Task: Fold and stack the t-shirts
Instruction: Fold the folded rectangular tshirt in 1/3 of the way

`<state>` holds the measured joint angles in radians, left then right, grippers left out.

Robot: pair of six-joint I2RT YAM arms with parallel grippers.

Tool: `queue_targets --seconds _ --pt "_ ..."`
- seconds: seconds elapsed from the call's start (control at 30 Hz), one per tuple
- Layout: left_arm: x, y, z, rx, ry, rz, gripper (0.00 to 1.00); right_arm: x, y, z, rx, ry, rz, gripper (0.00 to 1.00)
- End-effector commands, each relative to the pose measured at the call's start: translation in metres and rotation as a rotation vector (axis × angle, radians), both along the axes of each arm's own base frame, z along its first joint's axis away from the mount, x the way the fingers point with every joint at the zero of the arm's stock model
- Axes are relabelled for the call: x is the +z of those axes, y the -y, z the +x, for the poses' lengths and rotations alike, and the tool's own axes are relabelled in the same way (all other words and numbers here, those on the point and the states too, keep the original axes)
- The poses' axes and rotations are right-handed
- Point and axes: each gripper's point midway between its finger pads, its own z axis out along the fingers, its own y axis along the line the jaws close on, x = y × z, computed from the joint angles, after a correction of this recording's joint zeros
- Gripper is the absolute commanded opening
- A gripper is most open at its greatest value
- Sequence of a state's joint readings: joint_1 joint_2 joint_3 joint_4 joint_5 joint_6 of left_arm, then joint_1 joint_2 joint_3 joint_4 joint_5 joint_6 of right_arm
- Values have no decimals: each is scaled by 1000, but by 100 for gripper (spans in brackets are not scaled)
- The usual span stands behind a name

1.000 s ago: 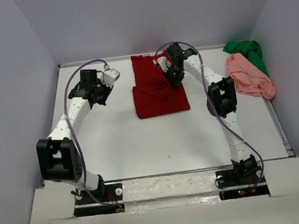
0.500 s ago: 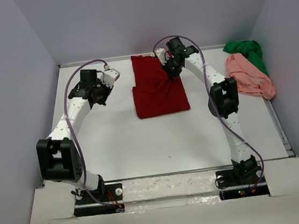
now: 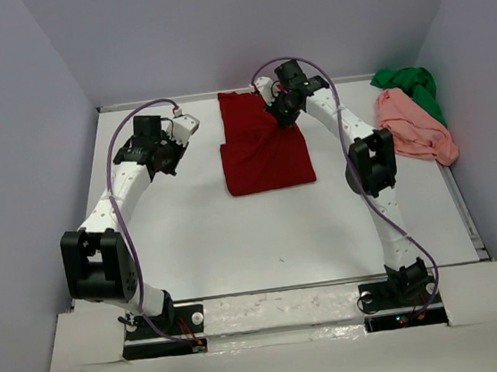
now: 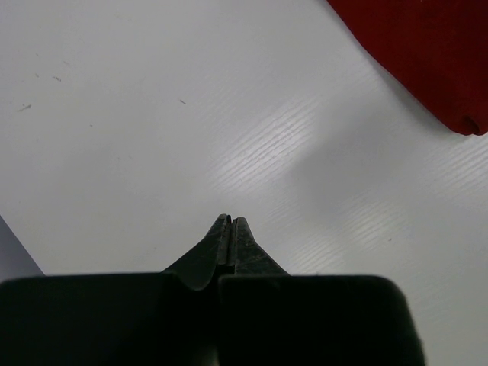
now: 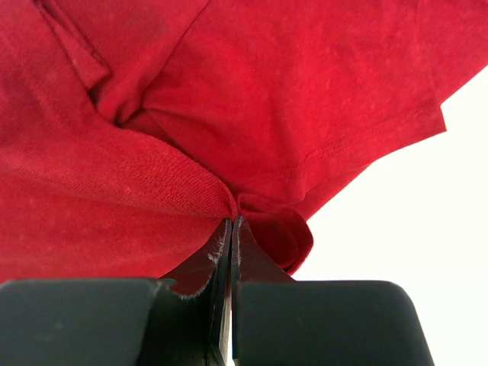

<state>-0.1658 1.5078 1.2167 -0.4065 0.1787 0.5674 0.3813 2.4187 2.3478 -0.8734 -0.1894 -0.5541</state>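
Fold one in hand: right gripper (image 5: 231,223) pinches a pleat of the soft dark red cloth t-shirt (image 3: 262,159), far centre of the white table (image 3: 236,232) | left gripper (image 4: 230,223) pressed shut, empty, off to its left | salmon pink t-shirt (image 3: 413,129) and bright green t-shirt (image 3: 411,85) heaped far right | next, likely: open the right gripper, let the cloth go.

There are three t-shirts: one dark red t-shirt (image 3: 263,157), one salmon pink t-shirt (image 3: 415,133) and one bright green t-shirt (image 3: 411,84). There are two robot arms, one left arm (image 3: 121,190) and one right arm (image 3: 370,165). There are two claws, one left claw (image 4: 230,223) and one right claw (image 5: 231,222). There is one worktop (image 3: 263,234).
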Motion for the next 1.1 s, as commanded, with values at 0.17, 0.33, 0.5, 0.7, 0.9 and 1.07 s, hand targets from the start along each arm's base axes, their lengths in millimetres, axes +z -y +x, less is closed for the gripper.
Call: queue_targets --seconds 0.17,0.33,0.5,0.7,0.9,1.07 --pt "9 -4 1 16 35 1 0 -16 -5 33 -10 99 -40 77" --pt "10 -4 1 17 37 -3 0 -5 2 37 -46 141 -56 100" --pt "17 -1 -1 15 53 -25 0 34 7 27 -58 188 -39 100" --pt "27 5 -4 16 88 -77 0 79 18 5 -88 236 -43 100" --pt "25 30 -20 -97 67 -181 29 104 30 -39 -127 186 2 93" --pt "23 60 -39 -220 28 -332 39 67 57 -85 -156 81 -77 91"
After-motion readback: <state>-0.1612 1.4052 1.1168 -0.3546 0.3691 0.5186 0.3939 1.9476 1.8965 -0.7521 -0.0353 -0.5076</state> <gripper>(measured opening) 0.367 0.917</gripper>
